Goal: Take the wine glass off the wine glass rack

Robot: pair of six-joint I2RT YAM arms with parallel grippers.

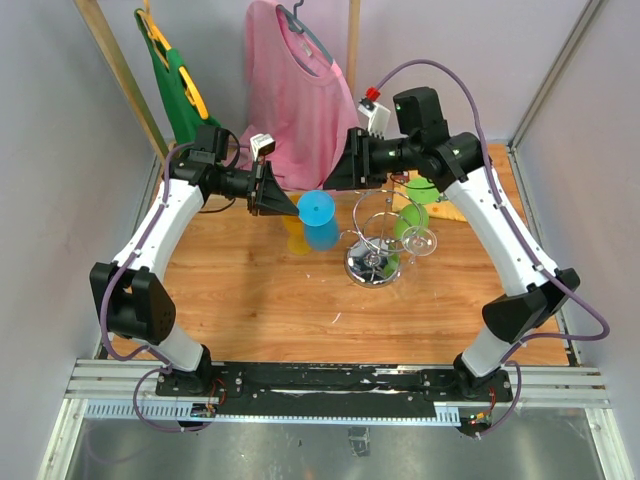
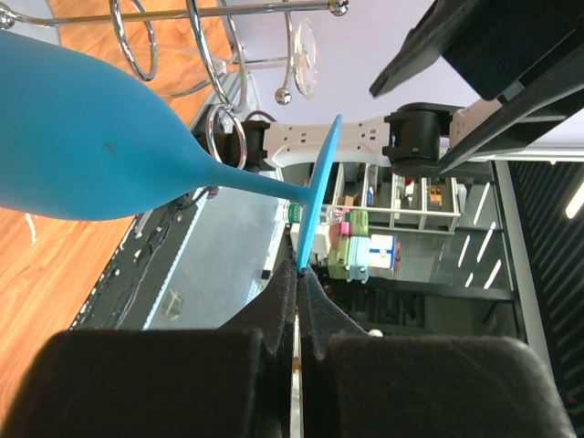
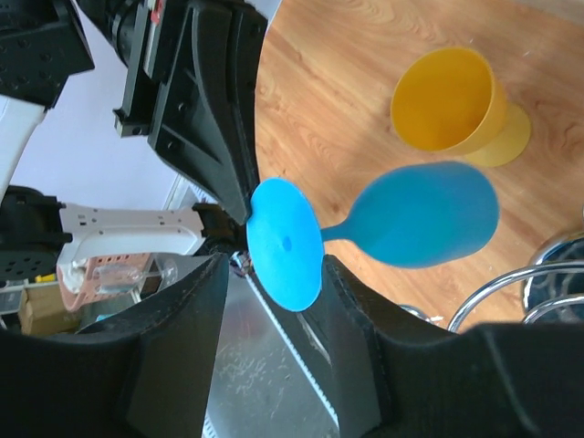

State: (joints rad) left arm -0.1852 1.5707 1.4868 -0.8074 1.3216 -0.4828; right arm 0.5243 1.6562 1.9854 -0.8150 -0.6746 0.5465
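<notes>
- Two grippers meet at one blue wine glass point(image 3: 424, 214), which is clear of the wine glass rack point(image 1: 375, 235) and hangs upside down in the air just to the rack's left, above the table point(image 1: 260, 300).
- Left gripper point(image 2: 299, 274) is clamped on the very rim of the glass's round foot. The bowl hangs far out from that thin pinch, so the likeliest failure is the foot pivoting or sliding out between the pads.
- Right gripper point(image 3: 276, 265) is spread wide, one finger on each side of the same foot and not touching it. If it closes off-centre it could push the disc sideways and lever it out of the left grip.
- A dropped glass would probably land on the wood near the yellow cup point(image 3: 447, 100), which stands just beside it.
- Swinging the bowl rightward risks striking the rack's chrome loops, or the clear glass point(image 1: 418, 243) at the rack's far side.
</notes>
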